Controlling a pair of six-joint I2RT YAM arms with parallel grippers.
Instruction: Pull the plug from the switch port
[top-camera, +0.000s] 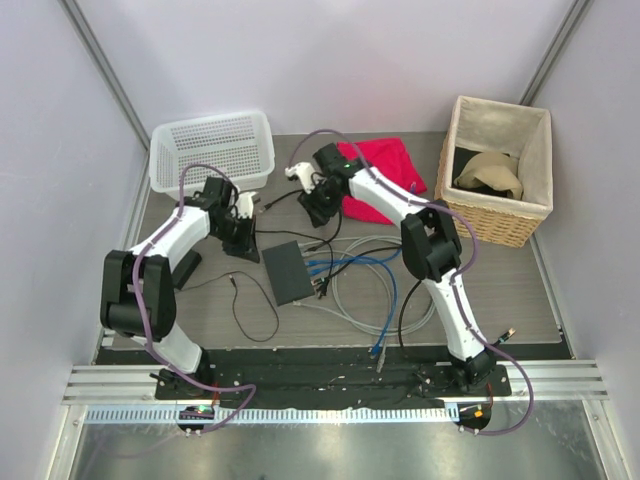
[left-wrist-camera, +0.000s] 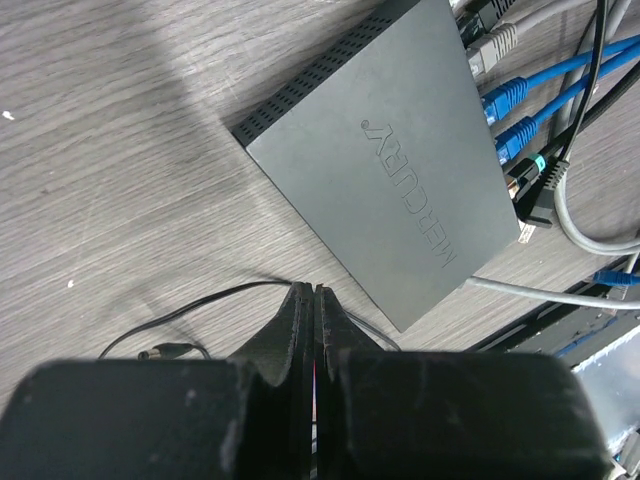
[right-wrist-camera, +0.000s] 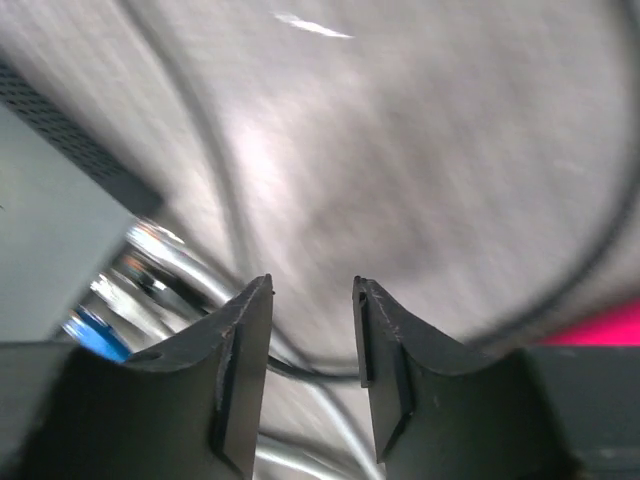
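While the white basket (top-camera: 213, 148) sits at the far left of the desk (top-camera: 500, 290), I see my left fingers (left-wrist-camera: 300, 325) pressed flat together with nothing held. They are low over the wood, and a thin black wire (left-wrist-camera: 200, 300) lies under them. Just beside them, mid-desk, lies the switch (left-wrist-camera: 400, 170), flat with its lid up and its socket edge facing right. Blue plugs (left-wrist-camera: 505, 97) sit in that edge, a grey plug (left-wrist-camera: 490, 45) next to them, cables trailing off to the right. Over to my right fingers (right-wrist-camera: 245, 330): they stand apart, gripping nothing, just beyond the switch's far corner, though that view is blurred. Behind them lies the red cloth (top-camera: 385, 170), and far right stands the wicker basket (top-camera: 500, 170).
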